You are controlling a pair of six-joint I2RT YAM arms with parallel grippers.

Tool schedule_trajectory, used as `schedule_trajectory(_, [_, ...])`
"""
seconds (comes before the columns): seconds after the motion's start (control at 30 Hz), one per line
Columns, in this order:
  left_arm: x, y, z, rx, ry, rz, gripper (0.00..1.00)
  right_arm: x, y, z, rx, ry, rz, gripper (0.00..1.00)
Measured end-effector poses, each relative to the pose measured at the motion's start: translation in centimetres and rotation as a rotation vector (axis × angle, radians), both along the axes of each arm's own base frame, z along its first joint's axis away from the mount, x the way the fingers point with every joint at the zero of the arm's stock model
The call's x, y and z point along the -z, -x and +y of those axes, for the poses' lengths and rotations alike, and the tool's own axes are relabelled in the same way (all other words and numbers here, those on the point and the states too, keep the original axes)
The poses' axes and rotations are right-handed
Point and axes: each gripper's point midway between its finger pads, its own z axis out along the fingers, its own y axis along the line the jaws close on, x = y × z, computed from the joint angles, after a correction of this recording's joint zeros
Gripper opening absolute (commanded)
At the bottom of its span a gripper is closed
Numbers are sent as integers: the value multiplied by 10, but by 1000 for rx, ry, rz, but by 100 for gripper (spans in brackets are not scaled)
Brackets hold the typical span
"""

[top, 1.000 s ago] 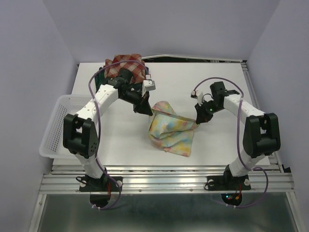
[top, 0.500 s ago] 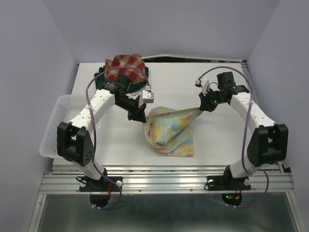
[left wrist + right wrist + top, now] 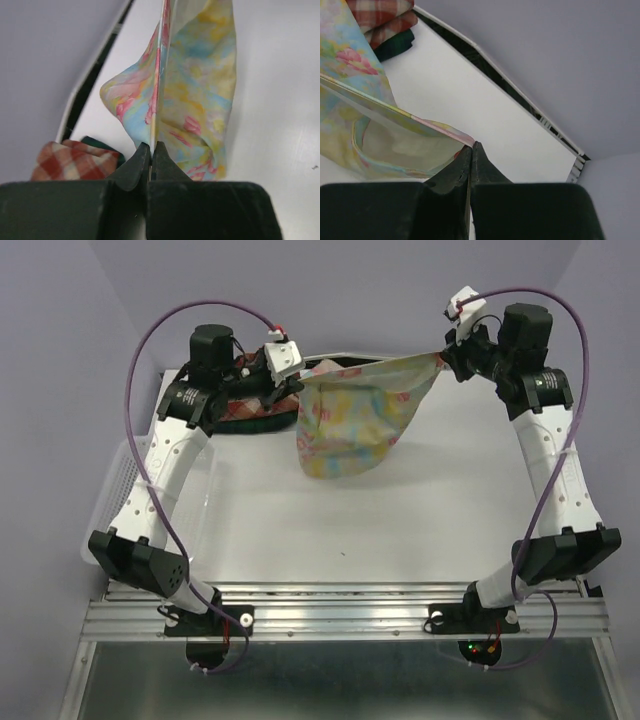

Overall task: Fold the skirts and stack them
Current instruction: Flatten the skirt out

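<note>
Lifted off the tabletop (image 3: 400, 530) within the last second, the pastel floral skirt (image 3: 350, 425) now hangs stretched by its waistband, just right of the stacked plaid skirts (image 3: 245, 412). Left claw (image 3: 297, 388) is clamped on the band's end nearest that stack, right claw (image 3: 441, 360) on the far end. It is not yet laid flat for folding.

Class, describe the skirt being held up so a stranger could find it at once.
Look above the far half of the white table, where both arms' jaws hold one cloth stretched between them. It is the pastel yellow-blue flowered skirt, unlike the folded red-and-cream plaid skirt stacked on the dark green one.
</note>
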Motion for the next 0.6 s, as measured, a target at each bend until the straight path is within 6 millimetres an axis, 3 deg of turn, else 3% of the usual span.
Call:
schedule_trajectory(0.07, [-32, -3, -2, -4, 33, -84, 1, -22, -7, -2, 18, -8, -66, 1])
schedule_trajectory(0.13, [-46, -1, -3, 8, 42, -121, 4, -23, -6, -3, 24, -8, -79, 1])
schedule_trajectory(0.23, [-31, 15, -7, 84, 5, -86, 4, 15, 7, -6, 28, 10, -10, 1])
schedule_trajectory(0.3, [2, 29, -14, 150, -45, -8, 4, 57, 19, -10, 36, 40, 79, 1])
schedule_trajectory(0.33, [29, 39, -17, 191, -75, 60, 4, 73, 24, -12, 42, 51, 111, 1])
schedule_trajectory(0.37, [56, 52, -21, 230, -109, 128, 4, 106, 36, -16, 48, 72, 190, 1])
schedule_trajectory(0.43, [125, 79, -26, 313, -195, 298, 4, 144, 50, -20, 51, 94, 288, 1])
schedule_trajectory(0.47, [153, 91, -27, 344, -234, 370, 4, 176, 63, -22, 53, 105, 377, 1])
schedule_trajectory(0.53, [216, 117, -26, 413, -317, 549, 4, 208, 80, -24, 49, 115, 478, 1])
schedule_trajectory(0.6, [257, 131, -23, 451, -369, 674, 4, 242, 102, -24, 38, 115, 602, 1])
